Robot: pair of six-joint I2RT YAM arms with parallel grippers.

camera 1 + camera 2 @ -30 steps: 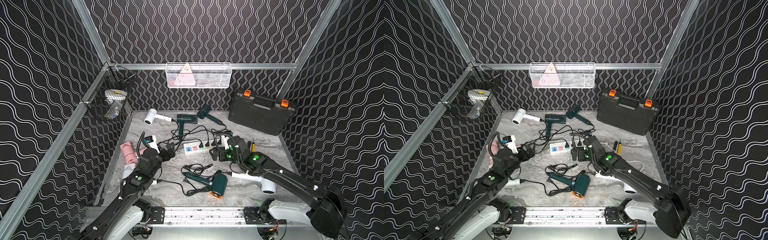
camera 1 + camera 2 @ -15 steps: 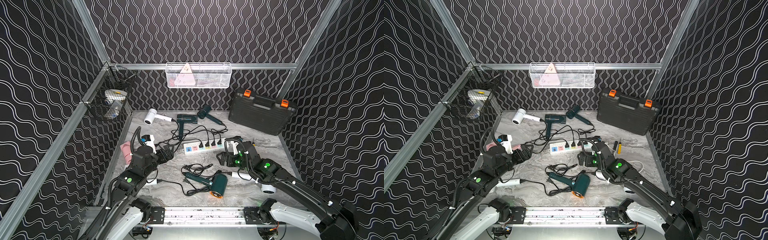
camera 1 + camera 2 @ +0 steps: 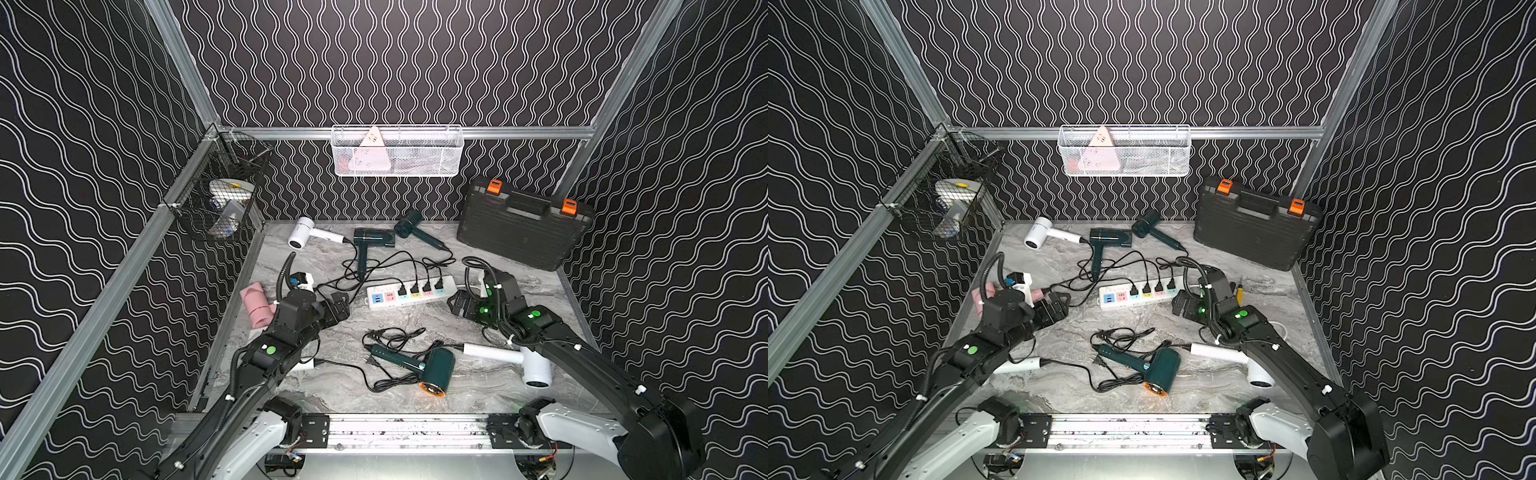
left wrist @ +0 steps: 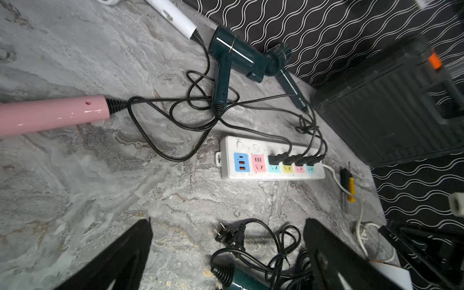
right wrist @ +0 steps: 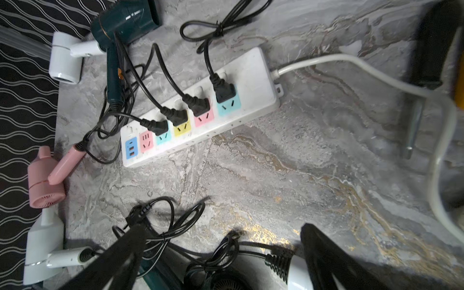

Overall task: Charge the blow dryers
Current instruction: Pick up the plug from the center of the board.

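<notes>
Several blow dryers lie on the marble table in both top views: white and two dark green at the back, a pink one at the left, and a dark green one and a white one in front. Four black plugs sit in the white power strip. A loose plug lies by the front green dryer's coiled cord. My left gripper is open left of the strip. My right gripper is open at its right end. Both hold nothing.
A black toolcase with orange latches leans at the back right. A white wire basket hangs on the back wall and a black one on the left wall. A yellow-handled screwdriver lies beside the strip's white cable.
My right gripper has drawn back to the right, off the strip's right end, and its arm has folded lower. The left gripper has barely shifted. Both stayed open.
</notes>
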